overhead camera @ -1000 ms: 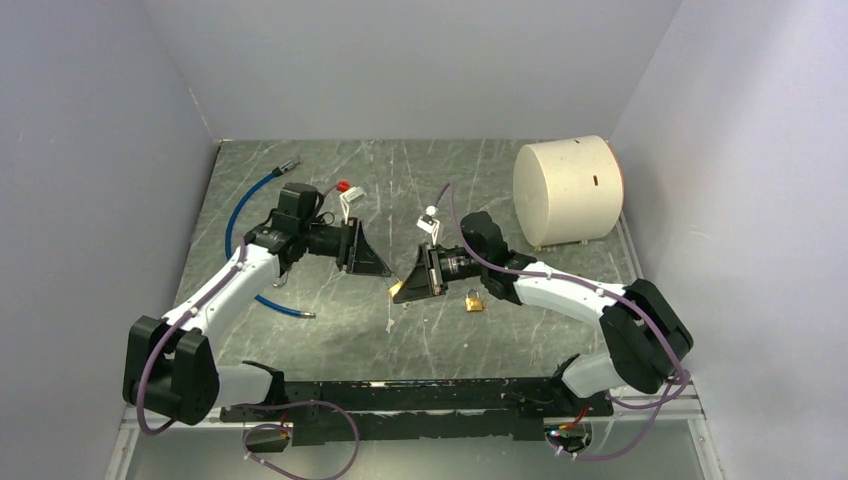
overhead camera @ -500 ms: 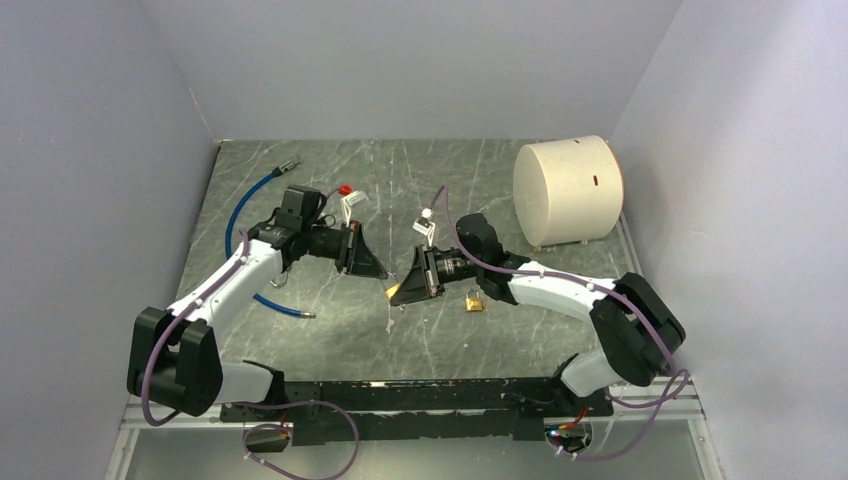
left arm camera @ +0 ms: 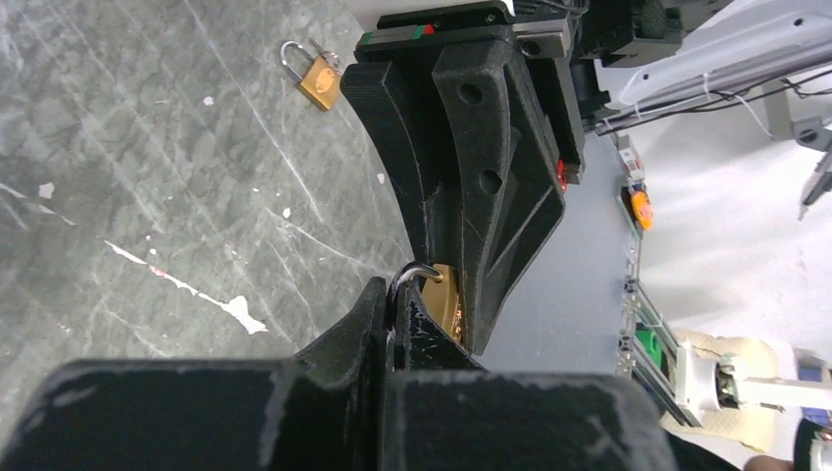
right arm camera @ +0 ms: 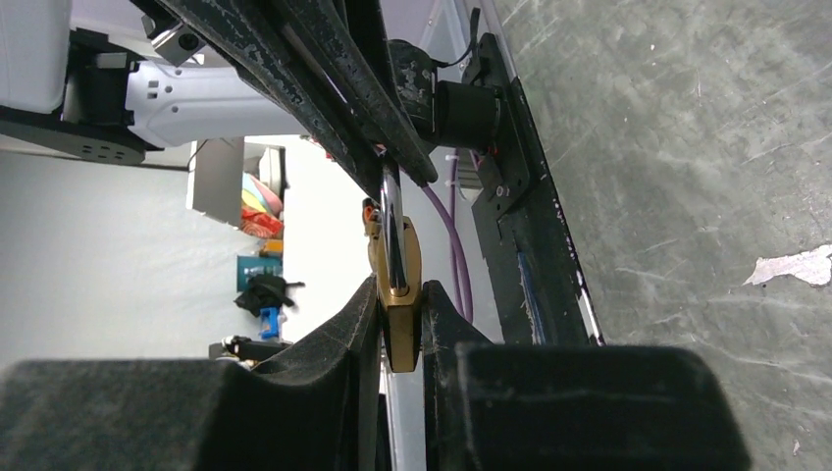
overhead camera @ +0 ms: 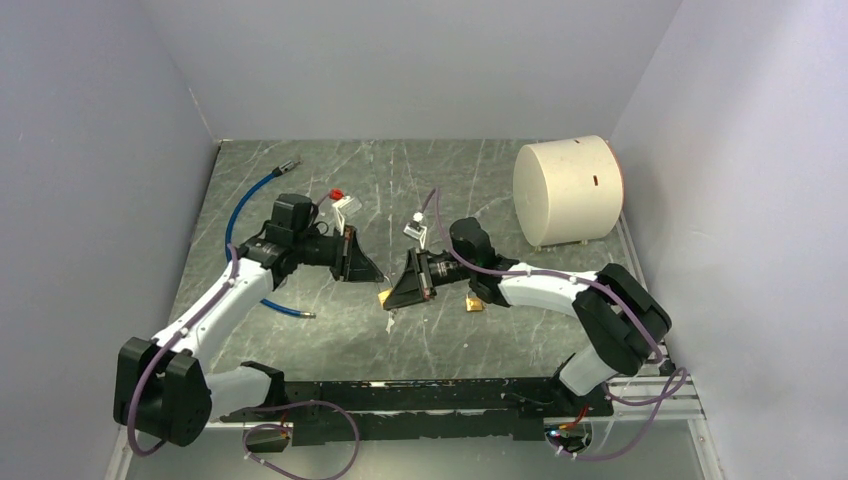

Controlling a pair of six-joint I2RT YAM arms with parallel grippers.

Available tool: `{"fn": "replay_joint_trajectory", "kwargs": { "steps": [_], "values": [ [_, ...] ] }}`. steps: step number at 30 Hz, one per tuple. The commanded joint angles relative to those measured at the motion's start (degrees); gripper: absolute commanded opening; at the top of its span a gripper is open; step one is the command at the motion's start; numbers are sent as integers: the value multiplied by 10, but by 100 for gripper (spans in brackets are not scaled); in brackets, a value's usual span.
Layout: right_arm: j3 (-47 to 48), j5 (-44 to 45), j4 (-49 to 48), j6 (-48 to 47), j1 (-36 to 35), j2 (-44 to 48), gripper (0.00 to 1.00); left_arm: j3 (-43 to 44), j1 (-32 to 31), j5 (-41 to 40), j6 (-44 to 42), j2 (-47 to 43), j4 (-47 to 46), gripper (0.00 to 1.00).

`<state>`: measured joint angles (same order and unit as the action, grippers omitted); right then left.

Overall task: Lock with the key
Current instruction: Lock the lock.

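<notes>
A brass padlock hangs above the table between my two grippers. My right gripper is shut on the padlock's brass body. The steel shackle points away from it into the left gripper's fingers. My left gripper is shut on the shackle, with the brass body just beyond its tips, against the right gripper's black fingers. No key shows clearly in any view.
A second brass padlock lies on the table beside the right arm; it also shows in the left wrist view. A large white cylinder stands at the back right. A blue cable curves at the back left.
Both grippers have stayed about where they were. The padlock has stayed in the right gripper.
</notes>
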<state>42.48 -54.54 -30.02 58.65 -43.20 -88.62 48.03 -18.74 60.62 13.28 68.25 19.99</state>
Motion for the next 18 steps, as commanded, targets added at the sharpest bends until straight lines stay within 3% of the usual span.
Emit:
{"fn": "replay_joint_trajectory", "kwargs": {
  "steps": [1, 3, 8, 10, 18],
  "values": [
    [57, 135, -40, -15, 12, -2, 0, -15, -38, 42, 34, -34, 61, 3],
    [58, 145, -33, -16, 12, -2, 0, -21, -38, 34, 42, -45, 67, 3],
    [21, 91, -232, 109, 22, -34, 0, -42, -41, 27, 84, -68, 38, 3],
    [6, 92, -267, 134, 30, -39, 0, -45, -41, 35, 118, -78, 19, 2],
    [46, 143, -67, 12, 25, 4, 0, -63, -46, 33, 163, -112, 31, 3]
  ]
}}
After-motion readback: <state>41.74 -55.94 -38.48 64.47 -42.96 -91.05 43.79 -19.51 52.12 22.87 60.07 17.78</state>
